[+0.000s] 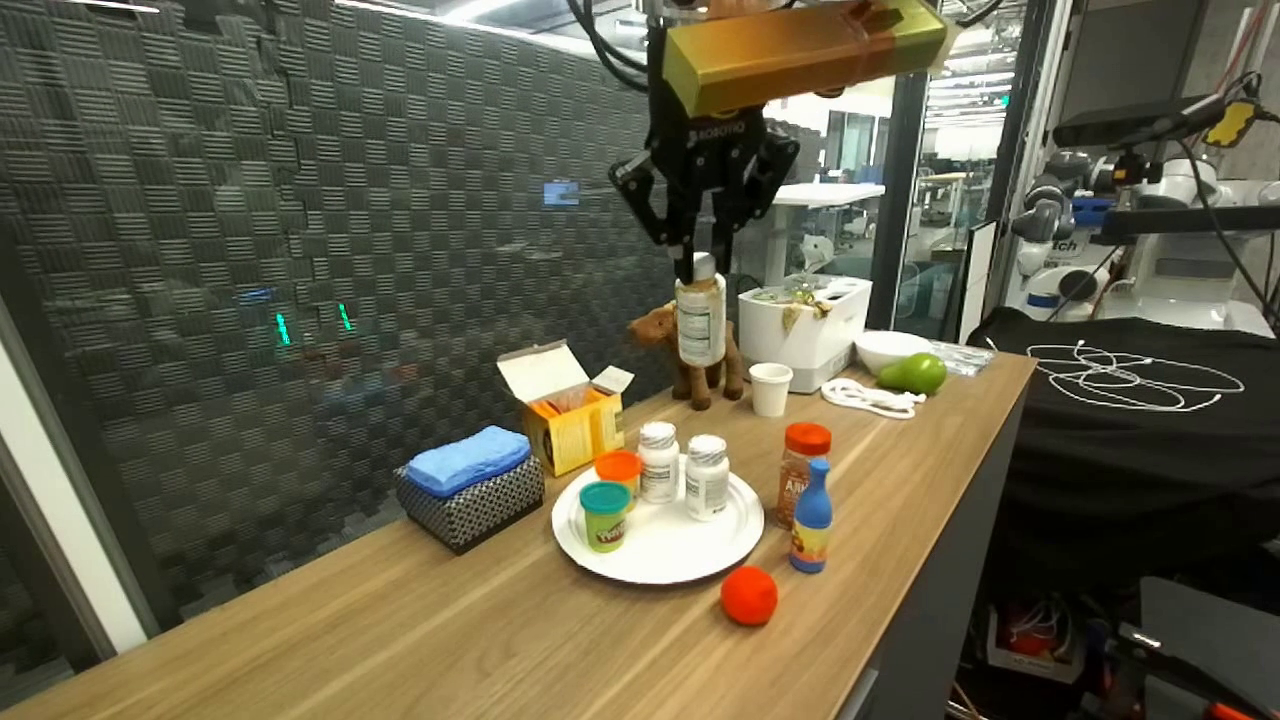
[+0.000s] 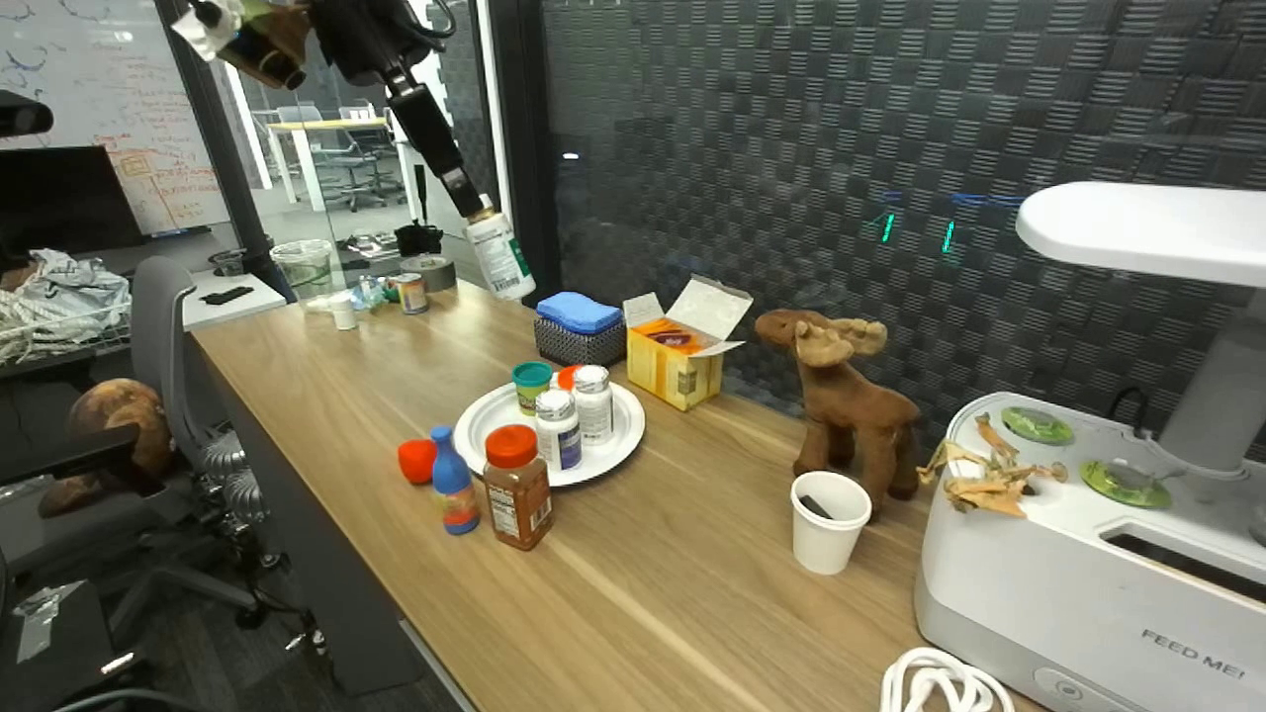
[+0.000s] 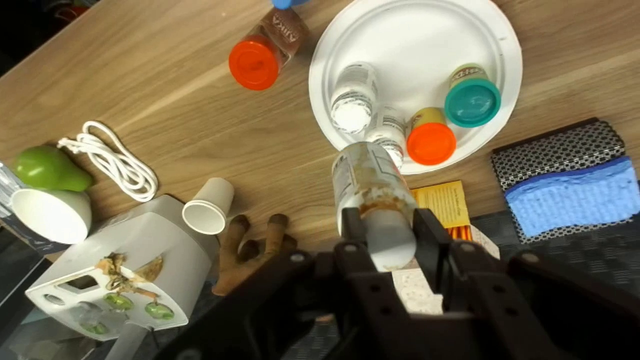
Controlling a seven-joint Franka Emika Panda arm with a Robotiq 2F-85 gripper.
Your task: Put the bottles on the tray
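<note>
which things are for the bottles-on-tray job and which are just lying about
Job: held bottle in the tool; tray holding two white bottles; probably its two lidded tubs; red-capped jar; blue bottle
Lying about: red ball; yellow box; patterned box; plush animal; paper cup; white cord; green pear; white bowl

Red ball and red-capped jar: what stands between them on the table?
In an exterior view, the blue bottle stands upright between the red ball and the red-capped jar.

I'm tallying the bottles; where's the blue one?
In an exterior view, the blue bottle stands on the counter beside the tray, between the red ball at left and the red-capped jar at right.
</note>
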